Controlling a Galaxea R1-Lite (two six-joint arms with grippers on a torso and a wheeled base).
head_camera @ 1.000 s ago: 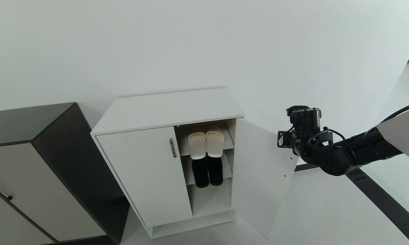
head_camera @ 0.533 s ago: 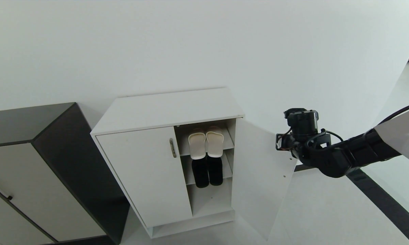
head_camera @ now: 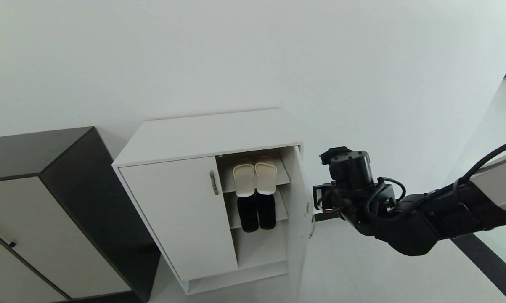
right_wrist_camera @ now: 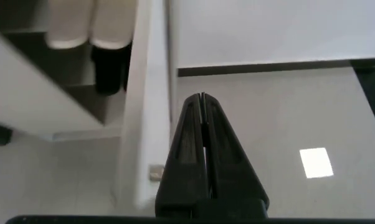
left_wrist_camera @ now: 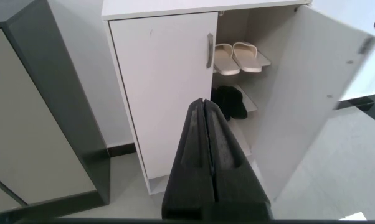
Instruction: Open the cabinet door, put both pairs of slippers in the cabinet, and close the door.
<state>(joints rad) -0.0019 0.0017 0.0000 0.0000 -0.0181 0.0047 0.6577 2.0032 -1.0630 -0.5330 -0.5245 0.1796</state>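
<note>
Door (head_camera: 301, 198) of white cabinet (head_camera: 206, 134) stands ajar; right gripper (right_wrist_camera: 203, 99), clenched and empty, sits beside its outer face; left gripper (left_wrist_camera: 204, 103) clenched.

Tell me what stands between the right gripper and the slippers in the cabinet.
The open white cabinet door, edge-on in the right wrist view, stands between the right gripper and the cream slippers and black slippers.
</note>
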